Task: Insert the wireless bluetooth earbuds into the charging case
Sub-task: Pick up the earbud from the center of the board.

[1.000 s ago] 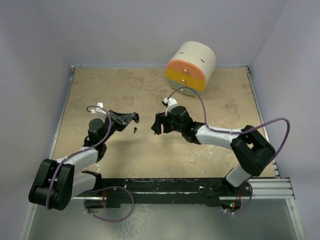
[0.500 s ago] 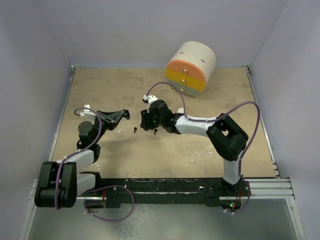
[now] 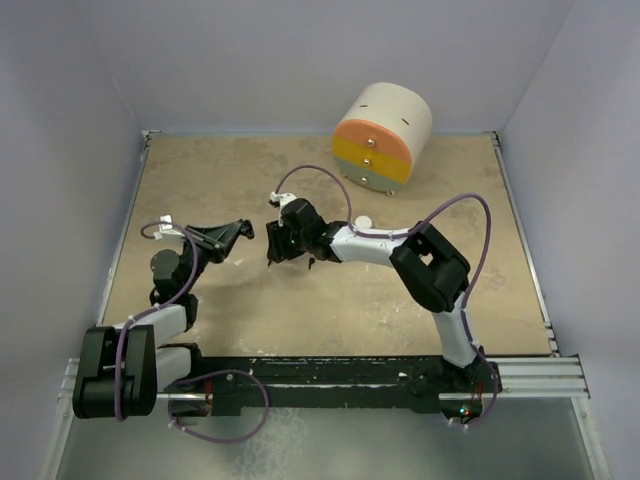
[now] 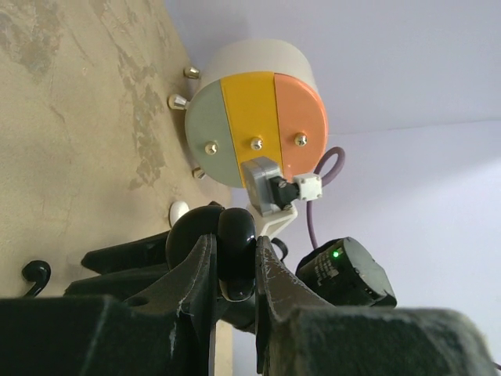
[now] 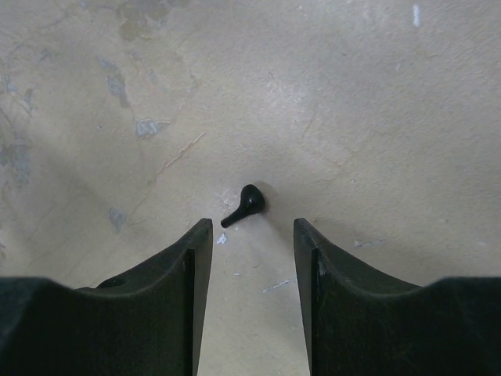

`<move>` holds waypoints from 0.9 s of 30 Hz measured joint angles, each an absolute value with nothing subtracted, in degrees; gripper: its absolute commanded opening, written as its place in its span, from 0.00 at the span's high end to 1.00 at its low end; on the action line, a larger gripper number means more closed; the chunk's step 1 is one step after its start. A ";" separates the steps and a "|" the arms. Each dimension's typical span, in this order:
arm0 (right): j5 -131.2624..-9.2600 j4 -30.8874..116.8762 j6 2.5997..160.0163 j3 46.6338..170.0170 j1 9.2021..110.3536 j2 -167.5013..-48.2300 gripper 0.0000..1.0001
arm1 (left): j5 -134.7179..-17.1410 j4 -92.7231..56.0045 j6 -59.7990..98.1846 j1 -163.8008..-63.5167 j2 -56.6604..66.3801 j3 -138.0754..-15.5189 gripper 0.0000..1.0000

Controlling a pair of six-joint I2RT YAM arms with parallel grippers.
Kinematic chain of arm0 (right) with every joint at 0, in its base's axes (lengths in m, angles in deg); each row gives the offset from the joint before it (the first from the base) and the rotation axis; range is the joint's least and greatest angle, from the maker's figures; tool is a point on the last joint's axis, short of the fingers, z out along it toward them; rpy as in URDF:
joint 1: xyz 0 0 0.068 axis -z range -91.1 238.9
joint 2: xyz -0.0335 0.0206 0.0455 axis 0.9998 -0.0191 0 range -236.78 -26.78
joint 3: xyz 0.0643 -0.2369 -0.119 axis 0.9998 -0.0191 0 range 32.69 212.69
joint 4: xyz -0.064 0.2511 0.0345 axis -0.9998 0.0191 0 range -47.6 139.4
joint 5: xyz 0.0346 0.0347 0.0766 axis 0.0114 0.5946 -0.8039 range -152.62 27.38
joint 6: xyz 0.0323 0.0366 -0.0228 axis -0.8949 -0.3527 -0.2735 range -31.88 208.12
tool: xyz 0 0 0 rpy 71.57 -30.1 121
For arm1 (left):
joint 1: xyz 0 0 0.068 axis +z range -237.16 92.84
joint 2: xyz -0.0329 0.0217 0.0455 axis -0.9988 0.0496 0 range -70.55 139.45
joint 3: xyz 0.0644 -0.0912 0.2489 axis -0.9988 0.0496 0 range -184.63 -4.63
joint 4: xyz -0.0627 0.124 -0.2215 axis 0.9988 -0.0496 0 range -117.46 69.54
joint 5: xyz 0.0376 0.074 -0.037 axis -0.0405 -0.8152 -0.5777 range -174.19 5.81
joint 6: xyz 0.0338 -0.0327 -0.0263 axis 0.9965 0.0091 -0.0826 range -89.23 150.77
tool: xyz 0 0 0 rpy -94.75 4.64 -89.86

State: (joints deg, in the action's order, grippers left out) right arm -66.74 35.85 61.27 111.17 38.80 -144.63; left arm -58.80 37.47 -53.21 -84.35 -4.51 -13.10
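While the left gripper [image 4: 233, 249] clamps the glossy black round charging case [image 4: 236, 232], we find the right gripper [image 5: 252, 235] half-open above the small black stemmed earbud [image 5: 246, 204] on the tan desk [image 5: 376, 94]; next, descend and pinch.

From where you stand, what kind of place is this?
Probably a robot test booth: a left arm and right arm bolted to a rail, a tan table boxed by plain walls, one drawer unit.

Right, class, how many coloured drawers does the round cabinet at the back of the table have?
3, stacked on the cabinet front: the orange drawer on top, the yellow drawer in the middle, the grey drawer at the bottom. None seems hidden.
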 measured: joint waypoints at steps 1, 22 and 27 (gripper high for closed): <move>-66.76 36.22 61.07 111.61 38.54 -145.19 0.52 | -58.78 37.67 -53.32 -84.20 -4.51 -13.08 1.00; -66.70 39.13 58.65 116.00 37.09 -149.44 0.54 | -58.37 38.69 -54.24 -82.23 -5.01 -12.20 1.00; -66.72 39.28 58.67 116.98 36.90 -150.18 0.56 | -58.19 38.74 -54.35 -81.64 -5.01 -12.07 1.00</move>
State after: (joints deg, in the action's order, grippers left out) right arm -66.72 39.28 58.67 116.98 36.90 -150.18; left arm -58.19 38.74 -54.35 -81.64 -5.01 -12.07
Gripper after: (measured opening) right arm 0.445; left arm 0.161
